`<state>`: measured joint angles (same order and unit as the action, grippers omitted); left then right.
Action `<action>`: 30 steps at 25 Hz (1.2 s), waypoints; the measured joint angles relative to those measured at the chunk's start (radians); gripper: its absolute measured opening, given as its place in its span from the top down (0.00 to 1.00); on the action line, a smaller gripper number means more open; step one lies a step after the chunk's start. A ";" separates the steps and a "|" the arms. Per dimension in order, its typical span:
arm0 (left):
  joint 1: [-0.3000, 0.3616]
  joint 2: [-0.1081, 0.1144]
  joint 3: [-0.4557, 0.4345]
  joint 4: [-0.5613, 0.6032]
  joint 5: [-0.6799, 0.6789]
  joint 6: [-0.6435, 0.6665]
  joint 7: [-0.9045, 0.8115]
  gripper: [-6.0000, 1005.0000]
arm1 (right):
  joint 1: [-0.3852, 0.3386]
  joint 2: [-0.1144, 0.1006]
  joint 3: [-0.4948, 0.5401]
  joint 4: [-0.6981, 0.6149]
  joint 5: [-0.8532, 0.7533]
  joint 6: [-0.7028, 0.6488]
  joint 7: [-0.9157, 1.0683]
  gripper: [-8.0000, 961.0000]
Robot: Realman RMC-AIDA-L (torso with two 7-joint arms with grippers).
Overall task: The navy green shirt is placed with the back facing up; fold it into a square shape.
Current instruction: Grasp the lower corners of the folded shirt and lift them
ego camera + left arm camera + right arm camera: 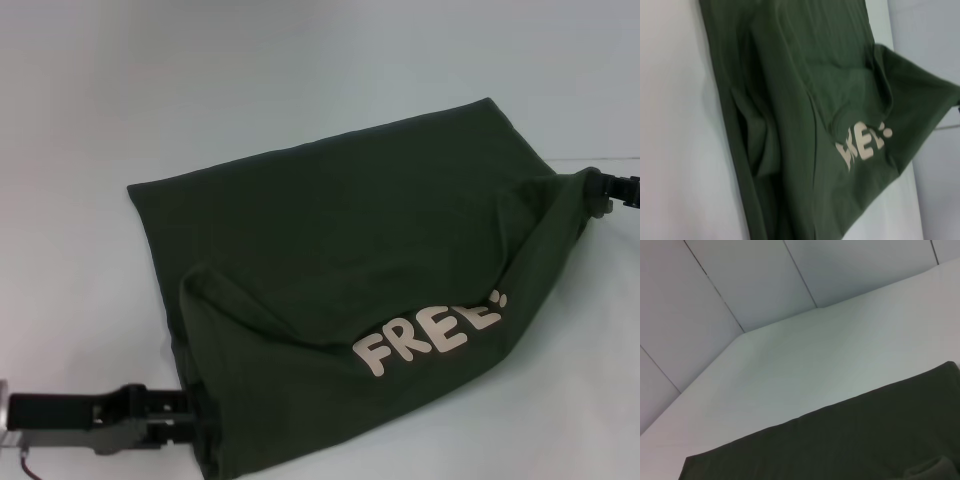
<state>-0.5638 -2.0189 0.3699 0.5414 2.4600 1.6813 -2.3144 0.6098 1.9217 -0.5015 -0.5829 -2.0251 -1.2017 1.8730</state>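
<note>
Head view: navy green shirt lies across the white desk, its near portion lifted and turned over so the cream "FREE!" lettering faces up. Left end effector sits at the near-left corner of the raised fold, opening at the cloth; right end effector is at the far-right corner where the fabric bunches toward it, its tips hidden in cloth, so grip cannot be told.

Left gripper low near, right gripper extended far right.
</note>
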 joint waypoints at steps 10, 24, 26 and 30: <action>0.000 -0.021 0.057 -0.001 0.000 -0.045 0.003 0.36 | -0.005 0.002 0.000 0.000 0.000 0.001 0.000 0.96; 0.000 -0.039 0.093 -0.028 0.002 -0.097 -0.003 0.37 | -0.009 0.005 -0.002 0.000 0.000 0.000 -0.004 0.96; -0.001 -0.044 0.097 -0.029 0.002 -0.109 -0.005 0.37 | -0.009 0.005 -0.002 0.000 0.000 0.000 -0.004 0.96; -0.006 -0.051 0.101 -0.034 -0.001 -0.123 -0.013 0.38 | -0.009 0.005 -0.002 0.000 0.000 0.000 -0.005 0.96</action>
<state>-0.5697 -2.0703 0.4704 0.5073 2.4586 1.5583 -2.3275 0.6012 1.9266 -0.5032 -0.5829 -2.0248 -1.2015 1.8678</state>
